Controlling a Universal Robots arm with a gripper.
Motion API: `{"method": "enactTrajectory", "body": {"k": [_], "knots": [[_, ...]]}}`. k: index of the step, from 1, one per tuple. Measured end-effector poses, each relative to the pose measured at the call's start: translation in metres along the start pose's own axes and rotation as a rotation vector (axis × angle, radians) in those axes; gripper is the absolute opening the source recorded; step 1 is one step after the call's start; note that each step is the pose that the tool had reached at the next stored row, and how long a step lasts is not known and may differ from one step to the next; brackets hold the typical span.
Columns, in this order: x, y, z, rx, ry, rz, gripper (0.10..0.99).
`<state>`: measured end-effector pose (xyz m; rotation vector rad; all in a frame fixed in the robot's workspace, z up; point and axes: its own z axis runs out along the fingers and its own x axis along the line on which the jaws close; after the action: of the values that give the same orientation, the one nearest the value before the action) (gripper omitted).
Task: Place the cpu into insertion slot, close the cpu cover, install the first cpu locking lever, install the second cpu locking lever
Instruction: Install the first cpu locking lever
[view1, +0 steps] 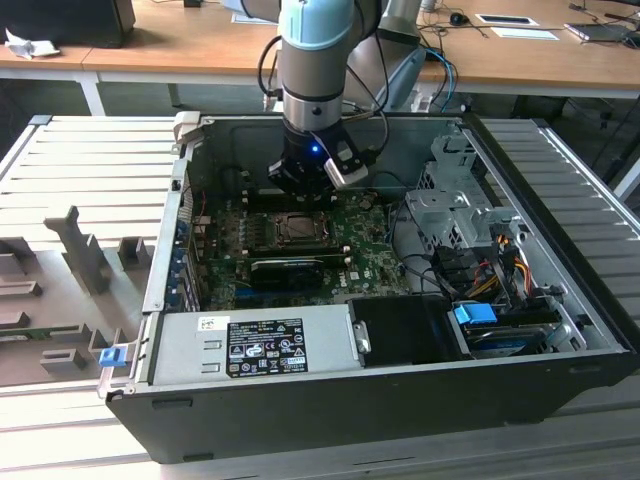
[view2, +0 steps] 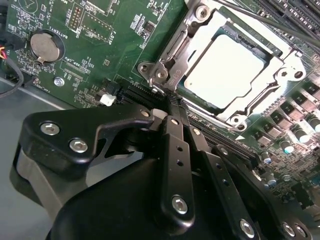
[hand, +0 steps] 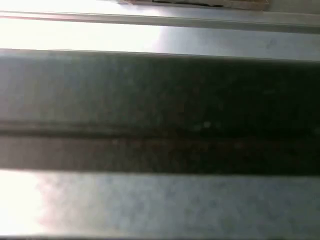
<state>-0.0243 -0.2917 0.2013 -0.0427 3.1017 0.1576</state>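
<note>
The cpu (view2: 231, 70) sits in the insertion slot (view2: 172, 52) under the lowered cpu cover (view2: 280, 75); the gripper (view2: 172, 102), jaws clenched empty, noses at a locking lever.

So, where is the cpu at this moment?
The cpu sits in the insertion slot, framed by the cpu cover, just beyond the gripper in the second wrist view.

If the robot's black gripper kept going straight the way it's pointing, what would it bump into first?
Probably the cpu cover edge at the insertion slot: the shut gripper points at that corner, with the cpu just beyond. Depth is hard to judge.
</note>
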Motion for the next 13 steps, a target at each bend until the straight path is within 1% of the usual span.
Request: {"method": "enactTrajectory", "body": {"k": [1, 4, 6, 10, 11, 13], "knots": [[0.0000, -0.0004, 0.0008, 0.000, 0.0003, 0.000, 0.106], [0.0000, -0.0003, 0.0014, -0.017, -0.0005, 0.001, 0.106], [-0.0002, 0.0001, -0.0008, -0.019, -0.0012, 0.001, 0.106], [-0.0006, 0.0012, -0.0134, -0.018, -0.0005, 0.000, 0.106], [-0.0006, 0.0014, -0.0156, -0.017, -0.0004, 0.000, 0.106], [-0.0006, -0.0004, -0.0163, -0.017, -0.0005, 0.000, 0.106]]}}
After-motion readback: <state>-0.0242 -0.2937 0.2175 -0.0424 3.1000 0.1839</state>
